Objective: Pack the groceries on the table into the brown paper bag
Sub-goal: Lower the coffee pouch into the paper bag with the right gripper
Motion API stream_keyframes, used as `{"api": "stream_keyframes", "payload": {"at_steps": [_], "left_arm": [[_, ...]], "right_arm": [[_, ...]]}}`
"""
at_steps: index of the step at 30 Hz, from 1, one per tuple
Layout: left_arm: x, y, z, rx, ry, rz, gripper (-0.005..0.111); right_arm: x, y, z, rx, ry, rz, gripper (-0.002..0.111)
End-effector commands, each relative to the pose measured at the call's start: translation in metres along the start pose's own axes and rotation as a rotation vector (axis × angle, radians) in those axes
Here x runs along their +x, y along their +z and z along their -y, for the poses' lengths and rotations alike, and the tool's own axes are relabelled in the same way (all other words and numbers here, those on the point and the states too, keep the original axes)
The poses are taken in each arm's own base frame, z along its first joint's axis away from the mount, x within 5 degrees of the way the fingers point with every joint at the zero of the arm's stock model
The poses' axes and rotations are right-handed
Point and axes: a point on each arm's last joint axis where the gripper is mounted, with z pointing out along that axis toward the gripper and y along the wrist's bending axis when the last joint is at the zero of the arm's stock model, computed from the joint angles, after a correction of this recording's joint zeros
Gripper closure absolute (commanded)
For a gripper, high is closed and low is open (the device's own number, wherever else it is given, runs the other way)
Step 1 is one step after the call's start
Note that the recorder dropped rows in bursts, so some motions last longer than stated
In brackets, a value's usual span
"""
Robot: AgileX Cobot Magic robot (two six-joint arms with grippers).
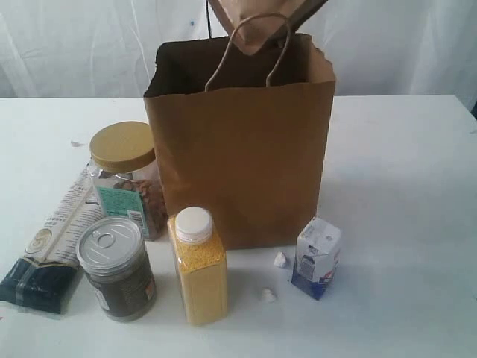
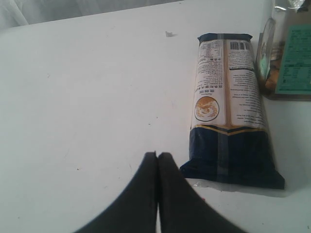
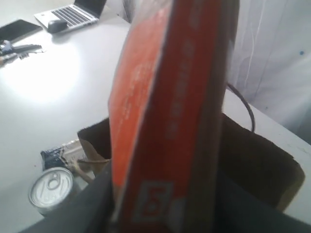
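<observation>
overhead, the right tool [image 3: 163,213] pinches the brown orange-labelled pouch [image 3: 165,111] above the open mouth of the brown paper bag [image 1: 242,164]. the left tool [image 2: 157,158], pressed together, hangs over the counter [image 2: 87,97] just beside the long white-and-navy packet [image 2: 228,116], which lies flat.

No readable text, long white-and-navy packet [image 2: 228,107] print blurred

The brown orange-labelled pouch [image 3: 146,111] hangs upright over the open tall brown kraft paper bag [image 1: 246,171], which stands on the white tabletop [image 1: 402,164]; the long white-and-navy packet [image 2: 228,107] lies flat to its left.
</observation>
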Motion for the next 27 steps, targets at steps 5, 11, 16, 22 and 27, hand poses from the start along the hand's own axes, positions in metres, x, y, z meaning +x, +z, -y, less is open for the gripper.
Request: {"api": "stream_keyframes", "payload": {"at_steps": [5, 11, 16, 22, 27], "left_arm": [[0.0, 0.0, 0.0, -0.002, -0.007, 0.005, 0.107], [0.0, 0.0, 0.0, -0.002, -0.007, 0.005, 0.107], [0.0, 0.0, 0.0, -0.002, -0.007, 0.005, 0.107], [0.0, 0.0, 0.0, -0.002, -0.007, 0.005, 0.107], [0.0, 0.0, 0.0, -0.002, -0.007, 0.005, 0.107]], "right_arm": [[0.0, -0.006, -0.001, 0.03, -0.065, -0.035, 0.108], [0.002, -0.001, 0.003, 0.035, -0.055, -0.04, 0.108], [0.013, 0.016, 0.017, 0.018, -0.016, -0.077, 0.108], [0.02, 0.031, 0.035, 0.07, 0.011, -0.079, 0.108], [0.026, 0.037, 0.043, 0.105, 0.041, -0.103, 0.108]]}}
